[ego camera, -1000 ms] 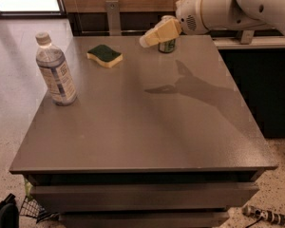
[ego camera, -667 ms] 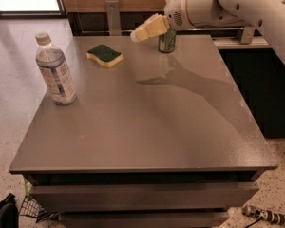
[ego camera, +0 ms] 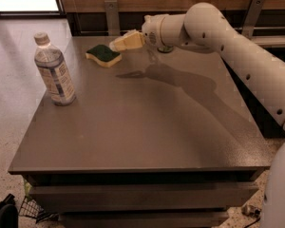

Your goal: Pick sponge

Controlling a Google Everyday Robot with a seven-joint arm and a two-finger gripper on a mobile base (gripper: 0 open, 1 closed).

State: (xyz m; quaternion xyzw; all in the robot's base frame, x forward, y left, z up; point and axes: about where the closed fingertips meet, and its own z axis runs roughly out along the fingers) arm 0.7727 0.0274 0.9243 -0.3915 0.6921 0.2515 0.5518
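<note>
- Camera view: the sponge (ego camera: 102, 54) lies flat on the counter (ego camera: 147, 122), green side up. It is in the upper part of the frame, a bit left of the middle, near the far edge of the counter.
- The gripper (ego camera: 115, 45) is in the upper middle of the frame, at the end of the white arm that comes in from the right. It points left and a little down, at the sponge.
- The fingers (ego camera: 128, 40) are wide open, though from this side they look like one yellow wedge. There is a gap between them, and they hold nothing.
- In the frame, the tips sit just right of the sponge, at its top right edge. The gripper's shadow falls lower down on the counter, so I think the gripper is up in the air and not touching the sponge.
- What is done: the gripper is very near the sponge.
- What is left: almost all of the picking. I think the fingers need to go down around the sponge, squeeze it and lift it up.
- A water bottle (ego camera: 54, 72) stands at the left of the frame, well apart from the sponge.
</note>
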